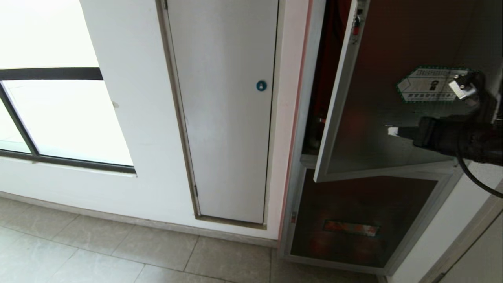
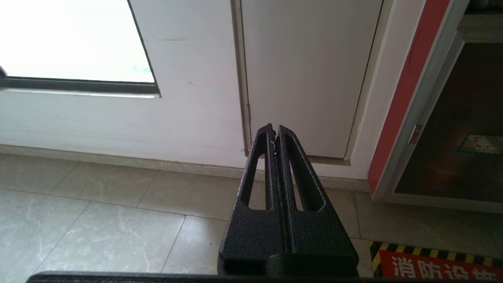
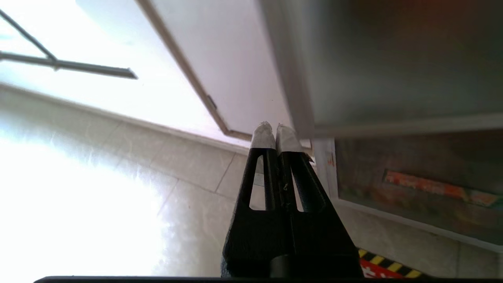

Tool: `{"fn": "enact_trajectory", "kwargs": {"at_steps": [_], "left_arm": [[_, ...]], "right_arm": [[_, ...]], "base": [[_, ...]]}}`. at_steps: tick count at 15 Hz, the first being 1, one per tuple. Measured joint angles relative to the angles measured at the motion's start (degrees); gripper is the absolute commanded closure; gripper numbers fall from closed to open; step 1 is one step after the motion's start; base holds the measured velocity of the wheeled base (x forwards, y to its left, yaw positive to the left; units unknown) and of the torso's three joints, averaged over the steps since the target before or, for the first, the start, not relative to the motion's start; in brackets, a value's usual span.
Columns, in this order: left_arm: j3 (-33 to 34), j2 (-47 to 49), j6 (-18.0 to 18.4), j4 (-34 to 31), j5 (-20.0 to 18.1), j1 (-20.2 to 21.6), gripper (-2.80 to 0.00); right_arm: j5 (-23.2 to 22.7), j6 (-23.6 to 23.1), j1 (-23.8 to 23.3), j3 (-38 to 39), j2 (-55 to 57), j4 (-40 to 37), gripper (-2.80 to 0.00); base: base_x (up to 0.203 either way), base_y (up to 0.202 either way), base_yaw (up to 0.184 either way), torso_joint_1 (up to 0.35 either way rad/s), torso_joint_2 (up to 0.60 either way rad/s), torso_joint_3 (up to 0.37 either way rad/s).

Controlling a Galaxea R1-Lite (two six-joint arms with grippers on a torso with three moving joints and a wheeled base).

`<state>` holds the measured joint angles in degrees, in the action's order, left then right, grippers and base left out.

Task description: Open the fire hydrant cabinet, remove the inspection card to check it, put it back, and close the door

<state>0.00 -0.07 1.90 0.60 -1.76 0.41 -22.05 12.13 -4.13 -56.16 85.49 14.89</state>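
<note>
door (image 1: 377, 98) ajar, closed right hand (image 1: 393, 131) before it

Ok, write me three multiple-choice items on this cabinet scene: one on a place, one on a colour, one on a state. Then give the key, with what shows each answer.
1. Where is the right gripper in the head view?
A. in front of the glass of the door
B. at the round lock
C. down at the floor

2. What colour is the round lock on the grey-white panel?
A. red
B. blue
C. yellow

3. How does the door of the fire hydrant cabinet stand?
A. fully shut
B. taken off
C. swung partly open

Key: 1 A, its white-tipped fingers show against the dark pane. 2 B, a small blue disc sits by the panel's edge. 3 C, the door's frame edge stands out from the cabinet and the red interior shows in the gap.
</note>
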Motion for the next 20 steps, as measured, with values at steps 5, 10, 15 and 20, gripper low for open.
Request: {"fn": "enact_trajectory", "kwargs": {"at_steps": [5, 10, 15, 20], "left_arm": [[0.0, 0.0, 0.0, 0.0, 0.0, 0.0, 0.00], [0.0, 0.0, 0.0, 0.0, 0.0, 0.0, 0.00], [0.0, 0.0, 0.0, 0.0, 0.0, 0.0, 0.00], [0.0, 0.0, 0.0, 0.0, 0.0, 0.0, 0.00]], "right_arm": [[-3.4, -4.5, 1.8, 15.7, -21.9, -4.7, 0.00], [-5.0, -5.7, 3.5, 23.5, -40.2, -14.5, 0.00], [-6.0, -6.5, 3.7, 25.6, -59.3, -27.6, 0.00], [-2.7, -7.0, 3.7, 28.7, -75.3, -32.6, 0.00]], "base": [[0.000, 0.000, 0.000, 0.000, 0.00, 0.000], [0.000, 0.000, 0.000, 0.000, 0.00, 0.000], [0.000, 0.000, 0.000, 0.000, 0.00, 0.000], [0.000, 0.000, 0.000, 0.000, 0.00, 0.000]]}}
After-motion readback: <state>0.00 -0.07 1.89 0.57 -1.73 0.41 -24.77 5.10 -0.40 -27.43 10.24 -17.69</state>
